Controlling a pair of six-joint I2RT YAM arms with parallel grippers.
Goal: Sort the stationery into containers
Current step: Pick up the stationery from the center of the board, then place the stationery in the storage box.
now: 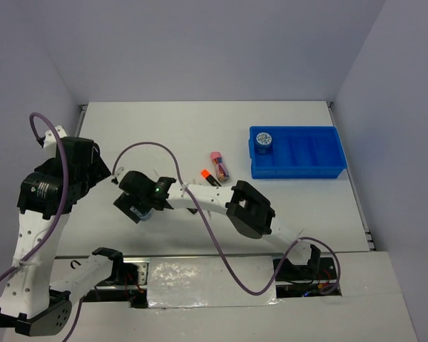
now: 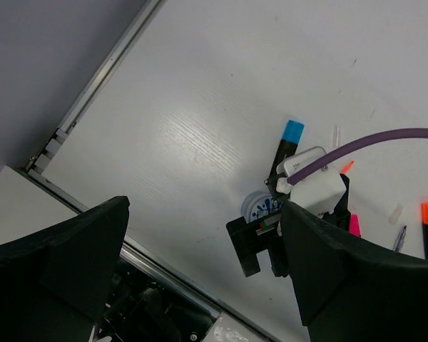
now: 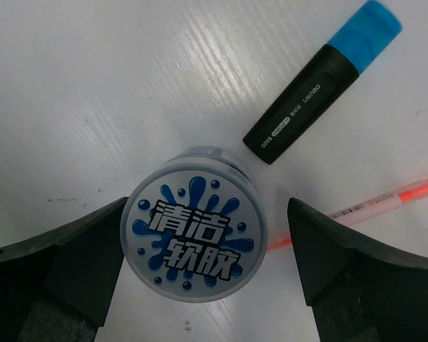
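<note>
The right end effector (image 3: 207,204) hangs released over the white surface (image 1: 164,128), left of centre, its jaws spread wide on either side of a round tub of cleaning gel (image 3: 194,246). The tub stands on its flat face with its blue splash label up. One finger (image 3: 64,271) sits right at the tub's edge, though whether it touches cannot be told; the other finger (image 3: 364,278) stands apart from it. Nothing is grasped.

Just beyond the tub lies a blue-capped highlighter (image 3: 321,82), flat on the surface and clear of the tub. A thin pink pen (image 3: 385,201) lies beside it, one end running in behind the tub.

The left end effector (image 2: 205,206) is raised at the left side, also released and grasping nothing — its jaws frame the right arm's wrist below.

Nearer the middle of the surface lie an orange-capped highlighter (image 1: 209,176) and a pink-capped tube (image 1: 218,164), close together.

The blue tray (image 1: 307,172) sits at the far right. A second tub of cleaning gel rests in its leftmost compartment.
</note>
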